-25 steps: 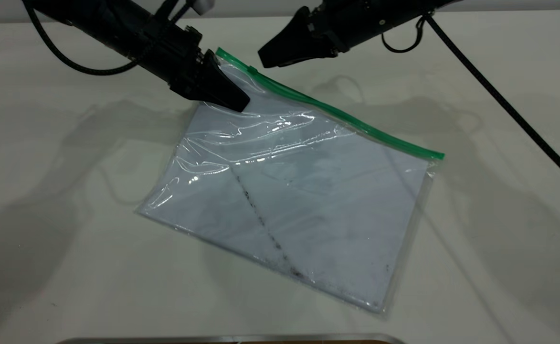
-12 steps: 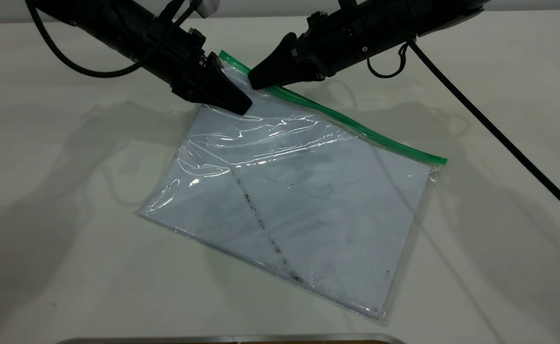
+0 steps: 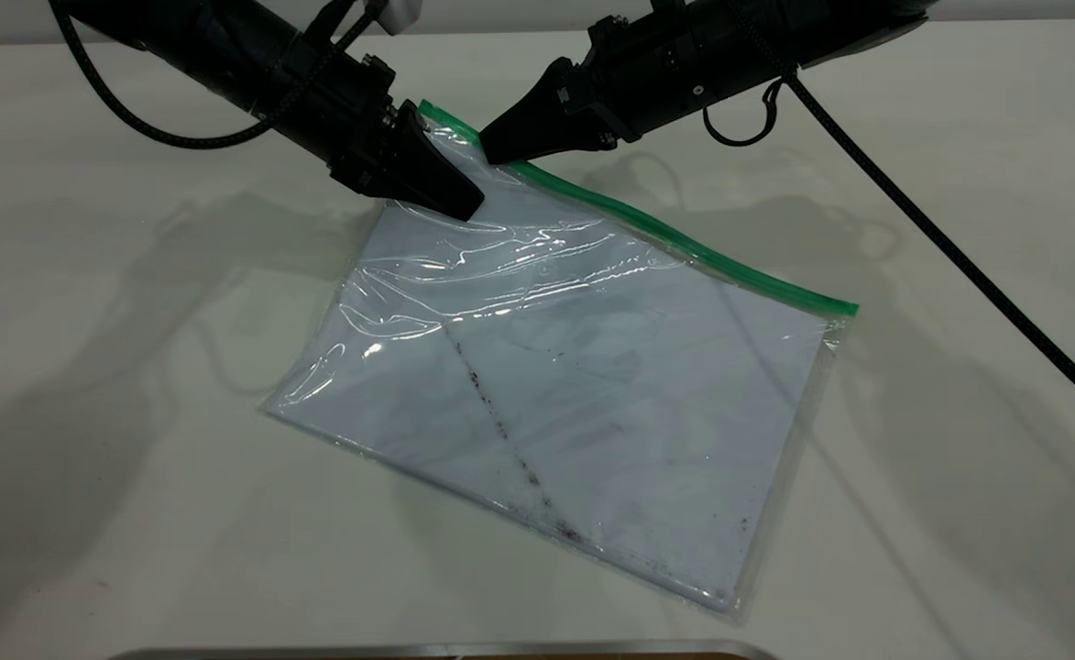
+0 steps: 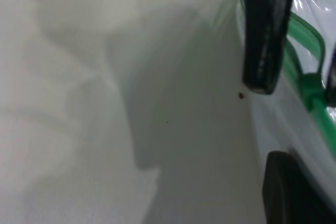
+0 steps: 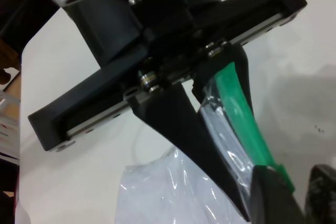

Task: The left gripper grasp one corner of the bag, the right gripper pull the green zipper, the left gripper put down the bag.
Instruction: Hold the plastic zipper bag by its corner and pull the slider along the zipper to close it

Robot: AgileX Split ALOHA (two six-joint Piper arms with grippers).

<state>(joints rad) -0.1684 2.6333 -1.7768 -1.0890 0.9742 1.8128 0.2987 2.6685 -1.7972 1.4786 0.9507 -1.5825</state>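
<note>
While the bag (image 3: 574, 385) is lying mostly flat on the table (image 3: 88, 385), its far corner is being held pinched and slightly raised by the left gripper (image 3: 466, 203), jaws closed on the plastic, probably so the edge is kept taut. The right gripper (image 3: 491, 151) is being placed at the green zipper (image 3: 684, 243) near that corner, around the slider tab (image 5: 281, 174); whether it is being clamped cannot be told.

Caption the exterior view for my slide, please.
Left claw pinches the bag's corner; right claw meets the green zipper.
</note>
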